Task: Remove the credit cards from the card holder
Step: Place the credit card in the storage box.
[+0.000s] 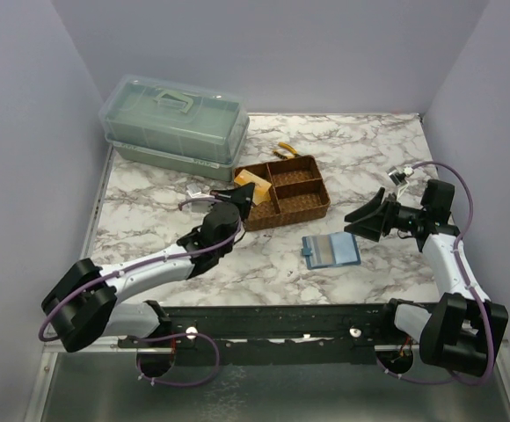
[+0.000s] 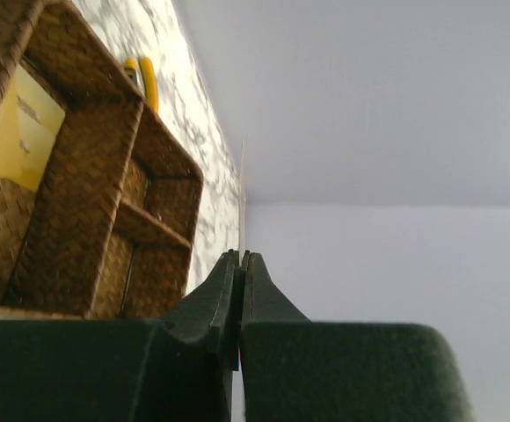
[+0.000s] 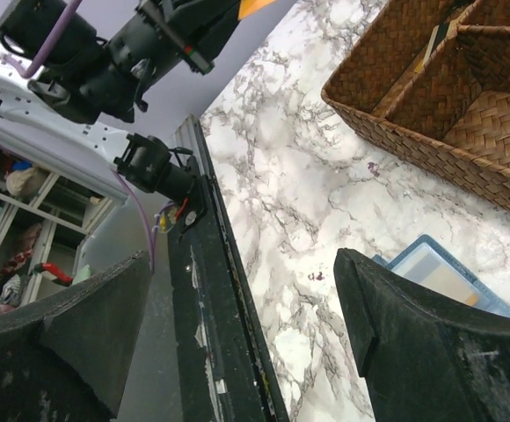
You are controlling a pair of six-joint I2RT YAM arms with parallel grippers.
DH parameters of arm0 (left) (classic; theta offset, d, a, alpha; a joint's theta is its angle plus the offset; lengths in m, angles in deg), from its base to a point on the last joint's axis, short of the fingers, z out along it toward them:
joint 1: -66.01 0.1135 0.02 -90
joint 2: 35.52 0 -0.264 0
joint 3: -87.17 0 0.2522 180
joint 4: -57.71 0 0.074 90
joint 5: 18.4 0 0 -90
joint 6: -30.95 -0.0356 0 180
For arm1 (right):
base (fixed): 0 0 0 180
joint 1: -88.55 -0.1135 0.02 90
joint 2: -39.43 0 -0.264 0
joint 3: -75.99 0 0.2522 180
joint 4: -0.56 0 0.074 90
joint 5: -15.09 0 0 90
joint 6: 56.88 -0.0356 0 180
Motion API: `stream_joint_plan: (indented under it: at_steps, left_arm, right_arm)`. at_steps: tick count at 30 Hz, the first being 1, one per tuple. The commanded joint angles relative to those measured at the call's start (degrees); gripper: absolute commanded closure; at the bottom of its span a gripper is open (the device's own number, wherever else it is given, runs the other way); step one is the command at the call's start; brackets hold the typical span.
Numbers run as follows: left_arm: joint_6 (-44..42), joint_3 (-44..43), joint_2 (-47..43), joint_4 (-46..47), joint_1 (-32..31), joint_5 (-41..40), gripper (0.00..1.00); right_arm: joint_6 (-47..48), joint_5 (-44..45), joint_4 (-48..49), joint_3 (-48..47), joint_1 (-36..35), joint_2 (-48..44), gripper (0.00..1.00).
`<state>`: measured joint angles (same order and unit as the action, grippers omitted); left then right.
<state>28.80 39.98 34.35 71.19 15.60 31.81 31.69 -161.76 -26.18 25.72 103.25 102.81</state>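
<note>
The tray (image 1: 290, 215) is brown basket-weave, with a yellow card (image 1: 253, 185) in its left compartment. In front of it lies the teal-blue card holder (image 1: 331, 251). Behind it are yellow-handled pliers (image 1: 285, 149) and a translucent pale-green box (image 1: 174, 123), all on a grey-veined white marble table (image 1: 149, 189).

I log: tray (image 1: 295, 214) rough brown weave; table (image 1: 149, 193) smooth, marble-look; storage box (image 1: 174, 119) translucent plastic; card holder (image 1: 331, 251) smooth.
</note>
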Motion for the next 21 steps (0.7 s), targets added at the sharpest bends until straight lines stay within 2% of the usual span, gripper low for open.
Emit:
stream_joint_plan:
  at_steps: [1, 9, 21]
  left_arm:
    - [7.65, -5.05, 5.67, -9.9, 3.03, -6.15, 1.0]
    - [11.11, -12.77, 16.51, -8.89, 5.09, -8.45, 1.0]
    - [19.58, -15.39, 26.17, -8.44, 5.07, -12.57, 1.0]
  right_arm:
    - [0.84, 0.6, -0.78, -1.45, 0.17, 0.03, 0.07]
    - [0.86, 0.89, -1.52, -1.62, 0.2, -0.19, 0.07]
    - [2.69, 0.91, -2.06, -1.87, 0.15, -0.58, 0.07]
